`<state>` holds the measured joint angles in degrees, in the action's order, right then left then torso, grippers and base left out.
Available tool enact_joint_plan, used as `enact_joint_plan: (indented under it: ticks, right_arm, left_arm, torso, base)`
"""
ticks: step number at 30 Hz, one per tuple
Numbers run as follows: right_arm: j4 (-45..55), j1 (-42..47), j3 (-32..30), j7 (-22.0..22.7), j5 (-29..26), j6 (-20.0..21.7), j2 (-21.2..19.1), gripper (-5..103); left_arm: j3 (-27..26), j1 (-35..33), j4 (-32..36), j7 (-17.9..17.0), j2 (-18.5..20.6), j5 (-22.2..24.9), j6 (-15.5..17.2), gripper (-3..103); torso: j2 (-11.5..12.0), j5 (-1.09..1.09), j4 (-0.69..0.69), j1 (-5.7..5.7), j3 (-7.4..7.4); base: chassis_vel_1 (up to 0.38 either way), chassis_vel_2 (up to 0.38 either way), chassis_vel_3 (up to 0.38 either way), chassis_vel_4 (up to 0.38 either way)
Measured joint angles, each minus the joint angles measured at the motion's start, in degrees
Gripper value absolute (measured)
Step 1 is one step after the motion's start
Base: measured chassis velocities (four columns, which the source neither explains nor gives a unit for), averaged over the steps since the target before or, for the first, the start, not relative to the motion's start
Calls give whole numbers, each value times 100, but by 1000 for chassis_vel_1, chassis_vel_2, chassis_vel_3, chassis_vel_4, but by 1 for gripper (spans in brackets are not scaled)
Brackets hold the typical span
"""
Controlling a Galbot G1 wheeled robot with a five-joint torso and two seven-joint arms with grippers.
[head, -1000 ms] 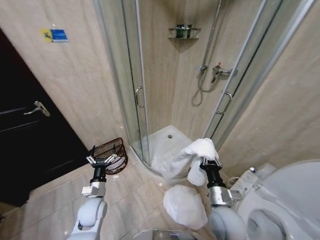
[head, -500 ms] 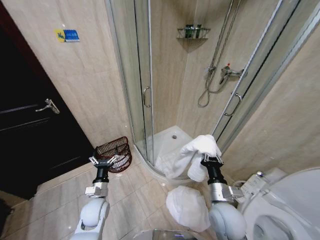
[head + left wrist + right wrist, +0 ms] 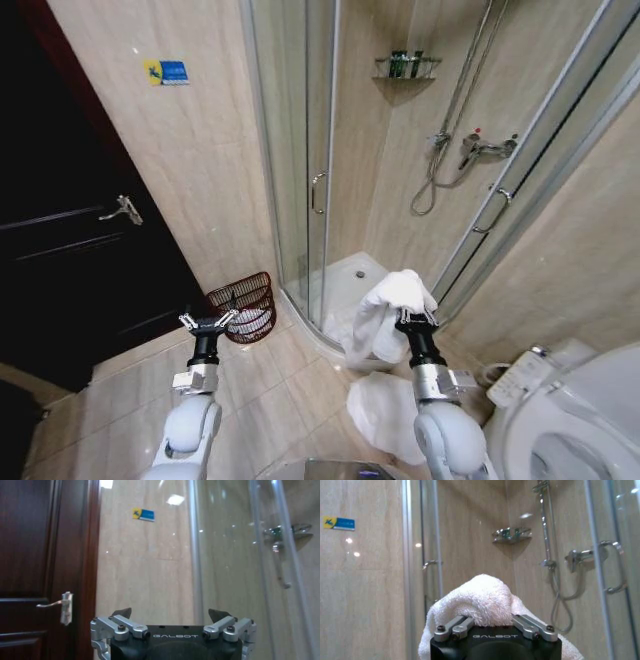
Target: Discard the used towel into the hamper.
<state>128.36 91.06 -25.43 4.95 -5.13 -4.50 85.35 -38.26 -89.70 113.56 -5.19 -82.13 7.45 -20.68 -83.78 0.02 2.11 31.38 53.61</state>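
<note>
Right gripper (image 3: 412, 321) raised upright in front of the torso, clamped on the towel (image 3: 390, 310), a white terry bundle bulging above the fingers and draping down toward the shower side; seen from the right wrist, towel (image 3: 480, 603) wedged between the two fingers, pile swelling over the top of them. Left gripper (image 3: 208, 321) likewise held upright, spread wide with nothing between the fingers (from the left wrist, left gripper (image 3: 170, 620) parted against bare wall tile, door handle (image 3: 57, 605) off to one side). Hamper (image 3: 247, 306) on the floor tiles against the wall, between the dark door (image 3: 60, 260) and the glass shower enclosure (image 3: 300, 150), tipped so its openwork mouth faces partly toward the robot, something pale inside. Key relation: hamper well to the robot's left of the towel-holding gripper and far lower, just beyond and slightly right of the empty left gripper in the head view, so nearer to the left arm than to the right. Likely requirement, as a judgement: a carry across to the left and downward, or a turn of the base, before any release above the rim. A second white heap (image 3: 385, 415) on the floor below the right arm, beside the toilet (image 3: 580, 420). Towel not yet over the hamper; task roughly midway.
</note>
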Motion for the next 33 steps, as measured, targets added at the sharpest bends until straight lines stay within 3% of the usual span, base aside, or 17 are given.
enact_joint_plan:
  ticks: [10, 24, 33]
  right_arm:
    - [2, -50, 99, -87, 110, 85, 60, 10]
    - [-79, -68, 67, 76, 30, 20, 49, 10]
    - [-85, -43, 2, 142, 94, -50, 24, 10]
  left_arm:
    - [56, 38, -124, 7, 20, 70, -9, 100]
    - [18, -39, -89, 23, -9, 78, -76, 100]
    - [40, -47, -82, 17, -42, 47, -293, 100]
  torso:
    - [-1, -3, 0, -2, -1]
    - [0, -2, -1, 0, 0]
    - [0, -1, 0, -1, 0]
  base:
    - [166, 157, -125, -125]
    - [31, 46, 87, 88]
    - [108, 93, 66, 75]
